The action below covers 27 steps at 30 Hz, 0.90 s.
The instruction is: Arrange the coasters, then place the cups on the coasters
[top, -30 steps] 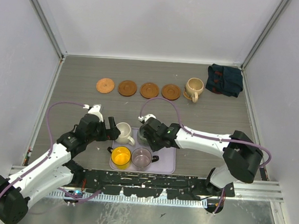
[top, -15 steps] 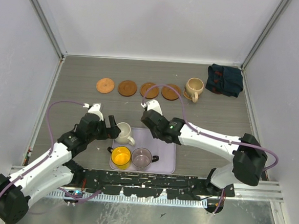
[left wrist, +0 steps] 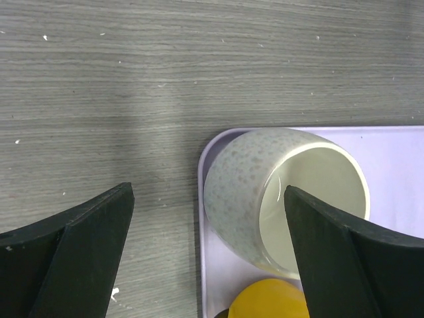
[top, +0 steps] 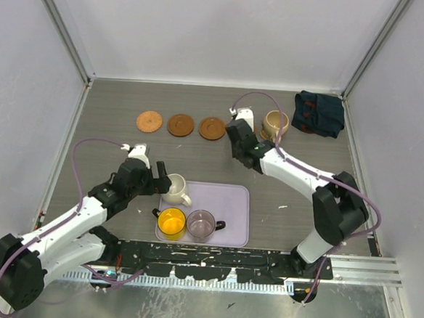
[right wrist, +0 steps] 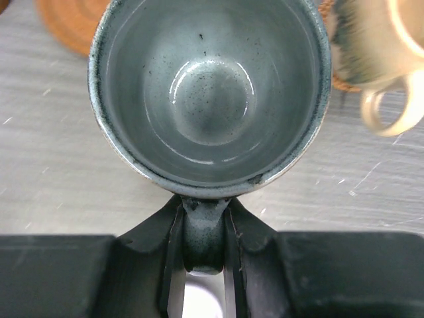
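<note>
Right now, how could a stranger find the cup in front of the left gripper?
Find the lavender tray at the near edge of the table. Of three cups on it, the cream-white cup stands at the far left corner. It alone is pale and speckled; beside it are the yellow cup and the glass cup.

**Grey-green cup leaves the tray for the coaster row**

The right claw (right wrist: 202,255), clamped on the handle of the grey-green cup (right wrist: 209,93), has carried it off the lavender tray (top: 231,204). A second ago it was at the tray's far right quarter. Half a second ago it was just lifted, near the tray's far edge. Now it is at the far row of coasters (top: 180,125), just beside the beige cup (top: 275,124). It covers the spot where the fourth coaster showed earlier. The tray's far right quarter now lies bare. The left arm (top: 84,215) has shifted slightly toward the cream cup (top: 175,189).
</note>
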Motion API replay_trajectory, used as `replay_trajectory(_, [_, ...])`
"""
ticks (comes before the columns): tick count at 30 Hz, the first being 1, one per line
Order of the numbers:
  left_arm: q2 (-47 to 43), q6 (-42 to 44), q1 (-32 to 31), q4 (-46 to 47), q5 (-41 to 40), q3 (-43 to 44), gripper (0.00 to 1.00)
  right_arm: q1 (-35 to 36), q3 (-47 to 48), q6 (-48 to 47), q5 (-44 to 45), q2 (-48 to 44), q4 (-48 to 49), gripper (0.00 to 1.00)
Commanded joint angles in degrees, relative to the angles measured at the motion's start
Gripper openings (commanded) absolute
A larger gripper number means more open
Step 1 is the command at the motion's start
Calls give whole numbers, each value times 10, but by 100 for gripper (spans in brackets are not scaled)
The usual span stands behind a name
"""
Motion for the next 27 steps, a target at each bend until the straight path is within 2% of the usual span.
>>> replay_trajectory(1, [20, 15, -2, 56, -23, 36, 97, -52, 67, -30, 3, 29, 115, 1])
replay_trajectory(14, [27, 23, -2, 53, -46, 44, 97, -111, 197, -37, -20, 171, 122, 1])
replay_trajectory(27, [42, 23, -2, 58, -47, 46, 98, -135, 201, -31, -42, 195, 102, 1])
